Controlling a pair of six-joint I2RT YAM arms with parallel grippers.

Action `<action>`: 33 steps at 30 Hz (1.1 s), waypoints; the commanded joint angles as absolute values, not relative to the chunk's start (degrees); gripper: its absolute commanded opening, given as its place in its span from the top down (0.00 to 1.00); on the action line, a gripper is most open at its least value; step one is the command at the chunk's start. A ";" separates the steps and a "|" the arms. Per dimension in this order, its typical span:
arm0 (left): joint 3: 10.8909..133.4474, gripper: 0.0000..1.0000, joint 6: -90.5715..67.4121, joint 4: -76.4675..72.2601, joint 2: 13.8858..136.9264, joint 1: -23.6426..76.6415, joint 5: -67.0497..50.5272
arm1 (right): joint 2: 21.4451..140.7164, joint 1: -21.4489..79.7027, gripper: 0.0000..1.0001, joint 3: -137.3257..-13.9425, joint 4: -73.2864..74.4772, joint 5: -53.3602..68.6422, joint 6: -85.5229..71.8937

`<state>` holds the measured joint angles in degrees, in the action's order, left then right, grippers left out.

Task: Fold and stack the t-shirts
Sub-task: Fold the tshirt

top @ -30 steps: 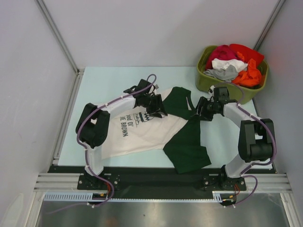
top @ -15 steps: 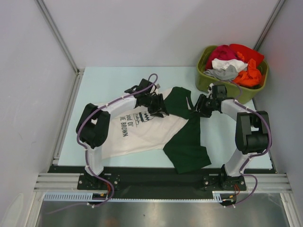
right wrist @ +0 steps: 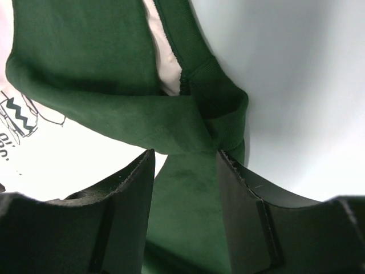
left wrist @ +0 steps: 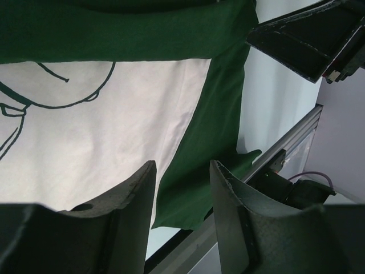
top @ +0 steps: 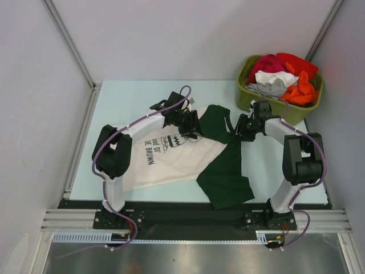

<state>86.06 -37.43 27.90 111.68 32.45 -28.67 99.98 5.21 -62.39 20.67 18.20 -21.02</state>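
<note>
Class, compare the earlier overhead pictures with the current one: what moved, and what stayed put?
The right gripper crept toward the far edge over the green shoulder of the t-shirt, its elbow drawing slightly inward. The left gripper nudged slightly the same way. Neither took hold of or released anything. The t-shirt and the tub of clothes stayed put.

The left arm (top: 112, 151) and right arm (top: 304, 162) have white link shells joined by bulky black joint housings. A lilac cable (top: 183, 89) trails along each, looping free near wrist and base. The jaws are matte black with flat inner faces.
</note>
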 commanded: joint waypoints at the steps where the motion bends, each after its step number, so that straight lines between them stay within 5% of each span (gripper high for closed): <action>1: 88.33 0.52 -35.60 29.18 111.97 32.87 -28.56 | 101.32 5.45 0.48 -64.24 20.13 17.58 -20.74; 6: 89.21 0.53 -34.72 30.58 111.71 32.96 -27.42 | 102.57 7.55 0.64 -66.62 19.43 18.72 -21.18; 10: 90.44 0.55 -33.66 32.34 111.71 32.61 -24.53 | 102.83 9.58 0.99 -67.50 16.27 20.65 -24.43; 27: 91.58 0.56 -30.51 32.34 110.13 26.90 -15.66 | 120.57 13.88 1.00 -87.96 -9.48 23.21 -66.33; 33: 92.02 0.70 -28.30 31.29 109.60 24.26 -15.38 | 129.45 15.55 1.00 -99.73 -12.21 19.60 -71.19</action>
<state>89.65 -31.05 32.62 112.07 25.85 -16.71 127.11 15.11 -93.17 -6.26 22.11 -65.73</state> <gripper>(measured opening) 0.310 0.012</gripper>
